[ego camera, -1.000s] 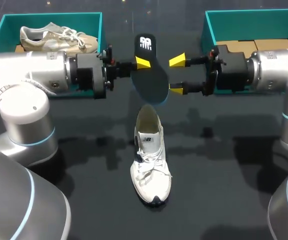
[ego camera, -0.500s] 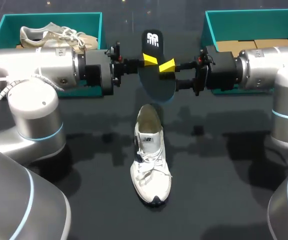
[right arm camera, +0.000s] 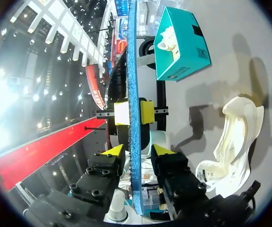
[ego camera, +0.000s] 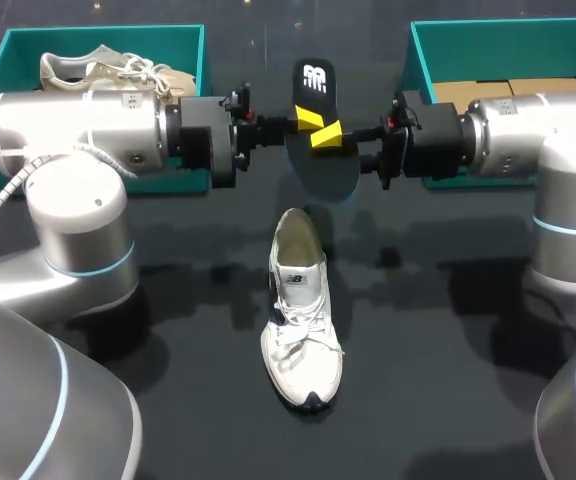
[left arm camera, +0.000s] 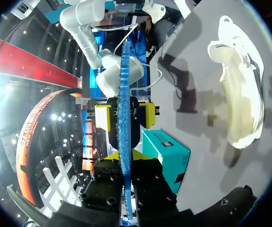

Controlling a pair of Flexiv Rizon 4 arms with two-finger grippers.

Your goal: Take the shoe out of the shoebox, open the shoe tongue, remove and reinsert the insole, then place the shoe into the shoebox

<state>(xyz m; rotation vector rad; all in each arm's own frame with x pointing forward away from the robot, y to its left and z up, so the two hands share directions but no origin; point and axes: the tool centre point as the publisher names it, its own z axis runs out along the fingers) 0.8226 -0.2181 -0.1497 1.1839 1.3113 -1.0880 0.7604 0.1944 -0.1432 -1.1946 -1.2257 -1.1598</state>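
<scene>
Insole (ego camera: 324, 168), judged light and pliable, best pinched across its faces at mid-length: left gripper (left arm camera: 124, 155) clamped there, right gripper (right arm camera: 137, 151) apart, astride it.

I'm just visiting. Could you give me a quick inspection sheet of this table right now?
Surface: dark table, white shoe lying mid-table.
Job's things: insole held in the air; beige shoe in left box; right box shows no shoe.
Clutter: nothing seen.
Claws: left claw shut on insole; right claw open, a finger each side.
Cables: grey cable by left arm.
Surroundings: hall with bright ceiling lights and a red banner.
</scene>
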